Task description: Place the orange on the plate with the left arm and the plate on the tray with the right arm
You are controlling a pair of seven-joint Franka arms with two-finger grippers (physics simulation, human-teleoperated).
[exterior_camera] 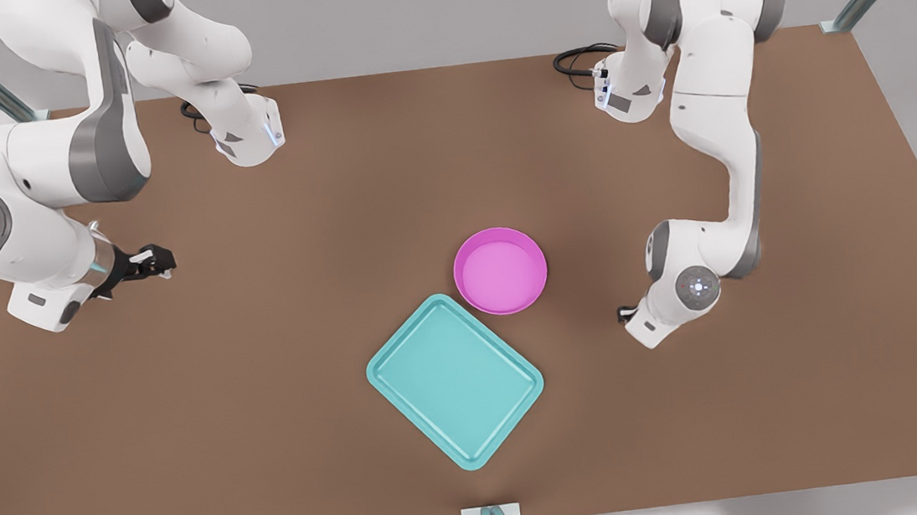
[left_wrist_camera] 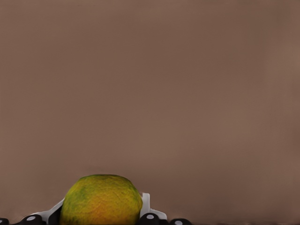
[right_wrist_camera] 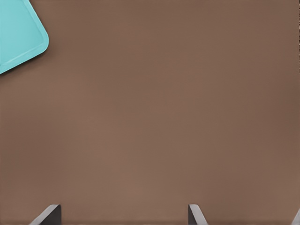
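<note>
My left gripper (left_wrist_camera: 101, 220), fingers clamped on the small mottled yellow-orange fruit (left_wrist_camera: 101, 200), sits toward the front view's left. The round pink plate (exterior_camera: 500, 270), touching the teal rectangular tray (exterior_camera: 455, 380), lies well apart rightward. My right gripper (right_wrist_camera: 124, 218) waits, fingers apart, nearer the plate.

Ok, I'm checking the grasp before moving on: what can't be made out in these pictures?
- Orange: the left wrist view's edge cuts off its lower part, so I cannot tell whether it is lifted or on the table.
- Left gripper, shut on the orange: the same edge cuts off most of its fingers.
- Right gripper, open: in the front view its own wrist hides it.
- Tray: the right wrist view's edge cuts off all but a corner.
</note>
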